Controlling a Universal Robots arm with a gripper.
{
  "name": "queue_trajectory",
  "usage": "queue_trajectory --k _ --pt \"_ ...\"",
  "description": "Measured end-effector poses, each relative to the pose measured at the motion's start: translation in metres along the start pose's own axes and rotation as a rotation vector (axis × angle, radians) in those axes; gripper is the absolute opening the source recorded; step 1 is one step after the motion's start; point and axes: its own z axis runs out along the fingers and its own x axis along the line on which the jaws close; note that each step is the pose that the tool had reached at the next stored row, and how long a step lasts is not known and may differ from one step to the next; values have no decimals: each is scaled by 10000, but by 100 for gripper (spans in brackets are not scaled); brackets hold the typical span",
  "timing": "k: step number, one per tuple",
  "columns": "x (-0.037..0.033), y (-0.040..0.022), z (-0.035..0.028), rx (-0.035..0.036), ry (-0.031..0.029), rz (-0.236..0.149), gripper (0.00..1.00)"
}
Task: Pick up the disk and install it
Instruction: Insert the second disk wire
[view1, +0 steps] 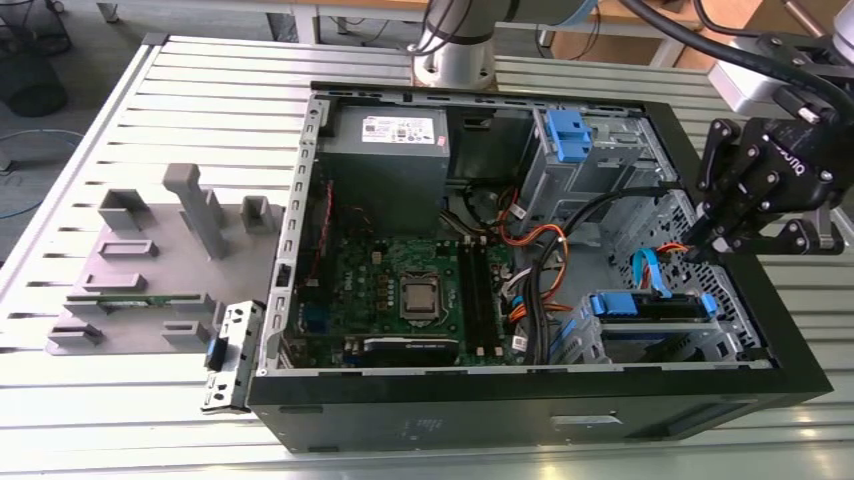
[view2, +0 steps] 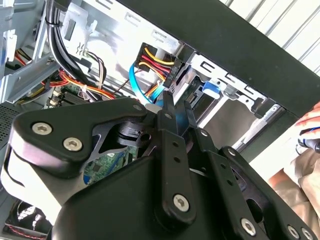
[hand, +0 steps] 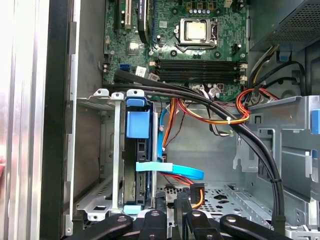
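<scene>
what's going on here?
A robot arm's gripper hangs over the open PC case, at the drive bay near the exterior view's right. The disk with its blue rails already sits in the bay, with cables beside it. The fingers look close together, just above the disk's end, but whether they grip it is unclear. A person's hand is beyond the case edge.
</scene>
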Motion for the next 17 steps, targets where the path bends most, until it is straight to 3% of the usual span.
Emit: queue_trajectory --k 17 --pt "-42 -44 78 0 2 0 24"
